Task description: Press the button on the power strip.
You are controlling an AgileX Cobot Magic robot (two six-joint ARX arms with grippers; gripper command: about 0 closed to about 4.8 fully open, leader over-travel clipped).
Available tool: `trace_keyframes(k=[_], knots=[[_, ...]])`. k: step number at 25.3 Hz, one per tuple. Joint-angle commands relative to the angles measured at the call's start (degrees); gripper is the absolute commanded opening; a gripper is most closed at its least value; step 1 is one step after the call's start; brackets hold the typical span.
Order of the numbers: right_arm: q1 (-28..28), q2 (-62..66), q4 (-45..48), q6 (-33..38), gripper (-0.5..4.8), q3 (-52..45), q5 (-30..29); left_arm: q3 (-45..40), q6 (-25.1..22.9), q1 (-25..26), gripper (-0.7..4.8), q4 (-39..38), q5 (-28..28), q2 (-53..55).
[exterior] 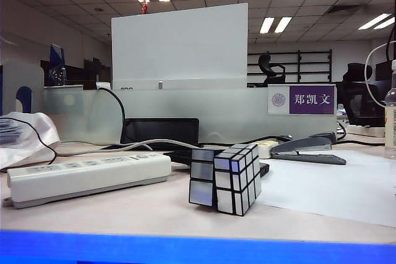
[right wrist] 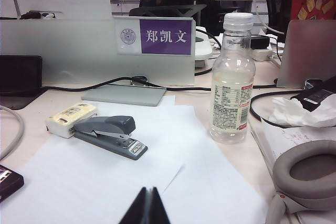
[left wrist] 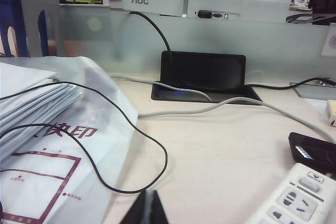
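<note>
Both the left claw [left wrist: 148,209] and right claw [right wrist: 148,206] hover closed above the bench [exterior: 124,211], probably parked, the power strip [exterior: 86,176] lying flat with its button [left wrist: 309,184] facing up for pressing.

White power strip [exterior: 86,176] flat on desk, button [left wrist: 309,184] unpressed

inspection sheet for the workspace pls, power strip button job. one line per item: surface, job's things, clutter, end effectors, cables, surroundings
Surface: pale desk, white paper sheet on the right.
Job's things: power strip lies at left; button at its end, untouched.
Clutter: silver cube at centre, stapler, bottle, headphones, paper stack.
End effectors: left end effector shut, above the desk short of the strip; right end effector shut, over the paper sheet. Neither holds anything.
Cables: grey cord and black cable cross the desk.
Surroundings: glass partition with nameplate, office behind.
</note>
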State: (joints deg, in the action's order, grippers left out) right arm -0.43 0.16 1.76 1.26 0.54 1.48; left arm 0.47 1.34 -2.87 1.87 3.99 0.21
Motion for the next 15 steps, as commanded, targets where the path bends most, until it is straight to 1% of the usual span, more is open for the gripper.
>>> trace_keyframes(k=[1,6,7,8,9,10,11,12,13,15], knots=[[0.0,-0.1,1.0,0.2,0.00,-0.4,-0.1,0.1,0.2,0.0,-0.05,0.4,0.2,-0.1],[0.1,-0.1,1.1,0.9,0.00,-0.4,-0.2,0.1,0.2,0.0,-0.05,0.5,0.2,-0.1],[0.1,-0.1,1.8,3.3,0.00,-0.4,-1.4,0.1,1.6,0.0,-0.05,0.6,0.2,-0.1],[0.1,-0.1,1.8,5.9,0.00,-0.1,-3.2,0.2,4.3,0.0,-0.05,0.5,0.7,-0.1],[0.1,-0.1,1.5,8.3,0.00,0.6,-8.6,0.6,8.0,0.0,-0.05,0.5,2.1,-0.1],[0.1,-0.1,1.6,8.9,0.00,1.0,-13.9,1.2,8.8,0.0,-0.05,0.4,3.9,-0.1],[0.1,-0.1,2.3,10.2,0.00,1.7,-22.9,2.0,8.3,0.0,-0.05,0.2,7.6,-0.1],[0.1,-0.1,2.4,10.8,0.00,2.5,-27.4,2.6,7.5,0.0,-0.05,0.1,9.8,-0.1],[0.1,-0.1,2.3,11.0,0.00,3.9,-30.9,3.7,6.0,0.0,-0.05,-0.3,12.3,0.0],[0.1,0.0,0.6,11.0,0.00,6.6,-31.9,5.6,5.6,0.0,-0.05,-1.4,12.8,0.2]])
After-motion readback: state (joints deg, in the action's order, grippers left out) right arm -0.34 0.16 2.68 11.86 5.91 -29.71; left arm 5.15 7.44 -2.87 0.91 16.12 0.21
